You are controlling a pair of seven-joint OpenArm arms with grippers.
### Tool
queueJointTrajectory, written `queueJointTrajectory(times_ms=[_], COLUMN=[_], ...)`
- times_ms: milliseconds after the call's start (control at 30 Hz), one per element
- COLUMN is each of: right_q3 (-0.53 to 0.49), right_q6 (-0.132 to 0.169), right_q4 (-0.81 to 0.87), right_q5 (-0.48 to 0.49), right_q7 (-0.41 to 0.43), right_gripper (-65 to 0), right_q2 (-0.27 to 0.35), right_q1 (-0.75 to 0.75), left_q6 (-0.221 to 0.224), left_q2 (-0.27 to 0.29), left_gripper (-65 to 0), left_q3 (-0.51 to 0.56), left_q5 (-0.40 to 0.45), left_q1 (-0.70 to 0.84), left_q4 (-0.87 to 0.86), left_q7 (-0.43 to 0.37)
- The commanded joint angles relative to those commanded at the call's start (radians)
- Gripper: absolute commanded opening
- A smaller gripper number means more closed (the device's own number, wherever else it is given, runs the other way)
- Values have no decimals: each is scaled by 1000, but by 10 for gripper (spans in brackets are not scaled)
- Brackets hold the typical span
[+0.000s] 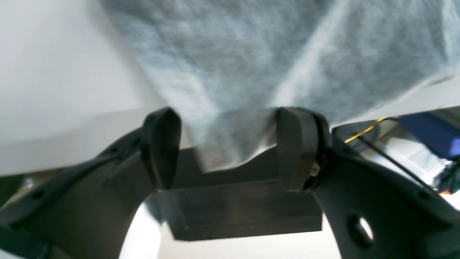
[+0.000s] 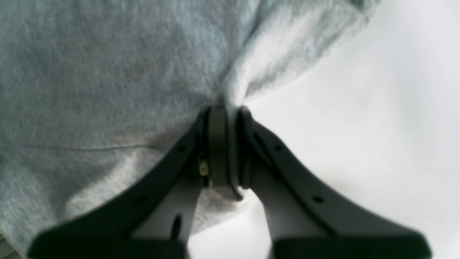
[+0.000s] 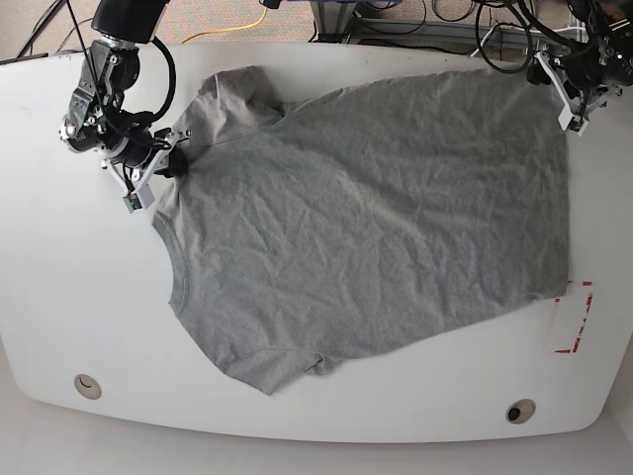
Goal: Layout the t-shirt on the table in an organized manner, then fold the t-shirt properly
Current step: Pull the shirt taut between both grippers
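The heather-grey t-shirt (image 3: 366, 218) lies spread and wrinkled across the white table (image 3: 79, 297), collar toward the left and hem toward the right. My right gripper (image 3: 170, 160) sits at the shirt's far-left shoulder, beside the collar. The right wrist view shows that gripper (image 2: 229, 109) shut on a pinch of the t-shirt (image 2: 90, 72). My left gripper (image 3: 566, 94) is at the far-right hem corner. In the left wrist view that gripper (image 1: 230, 118) is open, fingers wide apart, with the shirt's (image 1: 233, 54) edge lying loose between them.
A red-taped rectangle mark (image 3: 576, 317) is just off the shirt's near-right corner. Two grommet holes (image 3: 87, 385) (image 3: 519, 410) sit near the table's front edge. Cables (image 3: 396, 15) run behind the far edge. A blue object (image 1: 431, 133) lies beyond the table edge.
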Motion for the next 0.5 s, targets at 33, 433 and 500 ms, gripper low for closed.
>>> queueJointTrajectory(times_ms=[33, 433, 500], right_q3=[0, 0, 0], right_q6=[0, 0, 0], right_q4=[0, 0, 0], right_q5=[0, 0, 0], right_q7=[0, 0, 0], right_gripper=[-591, -591, -591], right_q2=[0, 0, 0], right_q1=[0, -2, -2], left_q6=[0, 0, 0], left_q2=[0, -25, -40], left_gripper=[-272, -272, -272], left_q3=[0, -48, -48], left_q5=[0, 0, 0], left_q1=[0, -2, -2], left_q4=[0, 3, 3], left_q7=[0, 0, 0])
